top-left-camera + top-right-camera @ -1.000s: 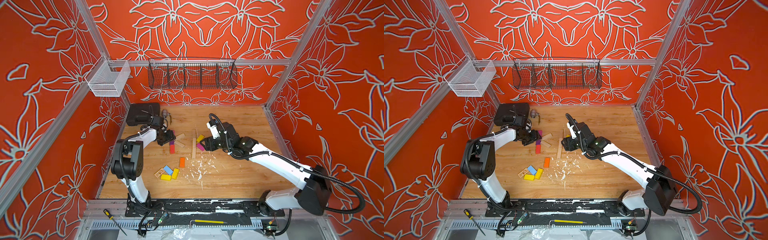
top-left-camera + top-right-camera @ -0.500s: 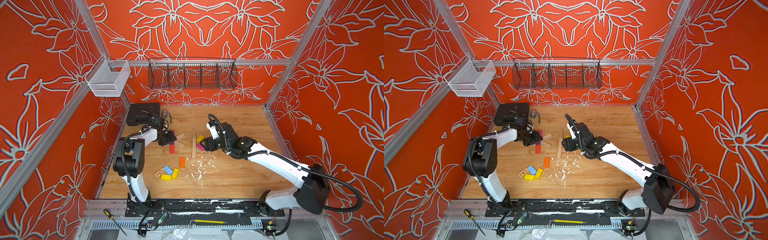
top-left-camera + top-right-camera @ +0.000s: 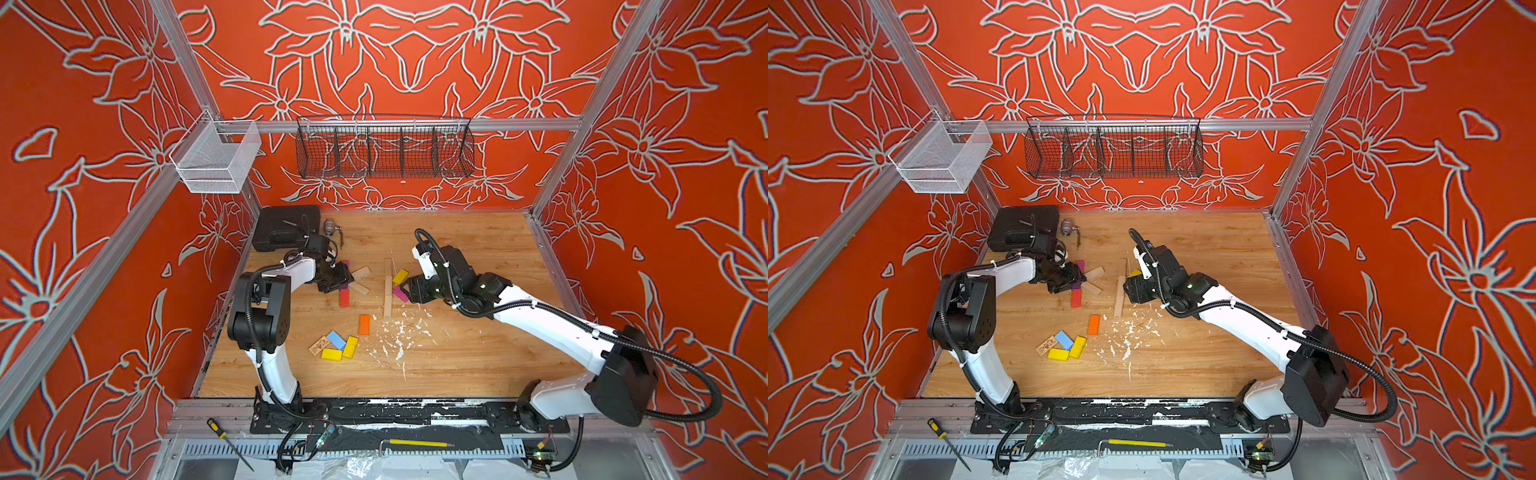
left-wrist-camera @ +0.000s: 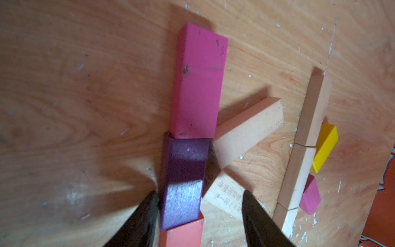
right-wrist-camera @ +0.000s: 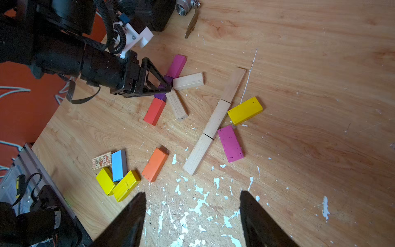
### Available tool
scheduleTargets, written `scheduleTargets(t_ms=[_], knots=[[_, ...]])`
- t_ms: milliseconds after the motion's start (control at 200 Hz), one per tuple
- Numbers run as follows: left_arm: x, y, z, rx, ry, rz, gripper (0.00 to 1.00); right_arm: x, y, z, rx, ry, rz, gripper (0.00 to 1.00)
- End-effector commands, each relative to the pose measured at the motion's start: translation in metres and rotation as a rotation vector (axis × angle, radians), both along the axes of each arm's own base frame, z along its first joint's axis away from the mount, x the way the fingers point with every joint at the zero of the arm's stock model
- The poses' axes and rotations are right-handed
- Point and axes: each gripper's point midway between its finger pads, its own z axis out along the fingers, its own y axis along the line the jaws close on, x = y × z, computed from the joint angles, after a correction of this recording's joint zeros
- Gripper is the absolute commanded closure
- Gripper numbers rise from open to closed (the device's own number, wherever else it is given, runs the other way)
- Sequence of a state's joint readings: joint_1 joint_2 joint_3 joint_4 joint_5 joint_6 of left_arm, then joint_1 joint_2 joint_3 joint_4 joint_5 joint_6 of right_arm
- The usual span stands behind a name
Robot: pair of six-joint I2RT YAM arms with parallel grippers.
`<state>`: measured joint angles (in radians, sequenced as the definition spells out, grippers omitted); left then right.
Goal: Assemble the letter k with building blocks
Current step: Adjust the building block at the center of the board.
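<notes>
Pale wooden plank (image 4: 226, 197) bears small printed characters and "26" — left gripper (image 4: 199, 192), fingers apart, straddles the matte purple block (image 4: 183, 171); right gripper (image 5: 192, 193) spread wide too.

The number 26 can be read near one end of a plain wooden plank (image 5: 178, 104) that lies just beside the purple block (image 5: 161, 96). In the left wrist view the same digits are seen on the shaded edge of this plank (image 4: 226, 196), next to that block. Rows of small printed characters are carried along its broad face, but they cannot be made out. A small plank (image 5: 102, 160), lying against the light blue block (image 5: 119, 164), is printed with a cartoon figure and some lettering too small to be read. In both top views only a dark pattern is seen on the small plank (image 3: 319, 345) (image 3: 1047, 345).
</notes>
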<state>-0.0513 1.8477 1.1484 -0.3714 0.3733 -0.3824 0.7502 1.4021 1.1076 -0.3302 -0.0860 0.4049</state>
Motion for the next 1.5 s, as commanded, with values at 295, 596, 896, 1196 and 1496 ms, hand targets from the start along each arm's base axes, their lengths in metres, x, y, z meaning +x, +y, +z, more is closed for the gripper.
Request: scheduleTargets(t_ms=[295, 596, 896, 1196, 1496], knots=[[0.010, -0.001, 0.005, -0.019, -0.020, 0.000, 0.39, 0.001, 0.001, -0.002, -0.010, 0.008, -0.011, 0.29], [0.009, 0.003, 0.007, 0.009, -0.017, 0.006, 0.30, 0.001, 0.000, 0.001, -0.008, 0.003, -0.011, 0.29], [-0.007, 0.011, 0.059, 0.040, -0.117, 0.040, 0.27, 0.004, -0.007, 0.013, 0.002, -0.036, -0.043, 0.29], [-0.084, 0.004, 0.126, 0.160, -0.193, 0.028, 0.31, 0.001, -0.010, 0.009, -0.038, 0.001, -0.049, 0.28], [-0.156, -0.036, 0.122, 0.316, -0.053, -0.062, 0.41, 0.004, -0.032, 0.007, -0.064, -0.007, -0.169, 0.28]])
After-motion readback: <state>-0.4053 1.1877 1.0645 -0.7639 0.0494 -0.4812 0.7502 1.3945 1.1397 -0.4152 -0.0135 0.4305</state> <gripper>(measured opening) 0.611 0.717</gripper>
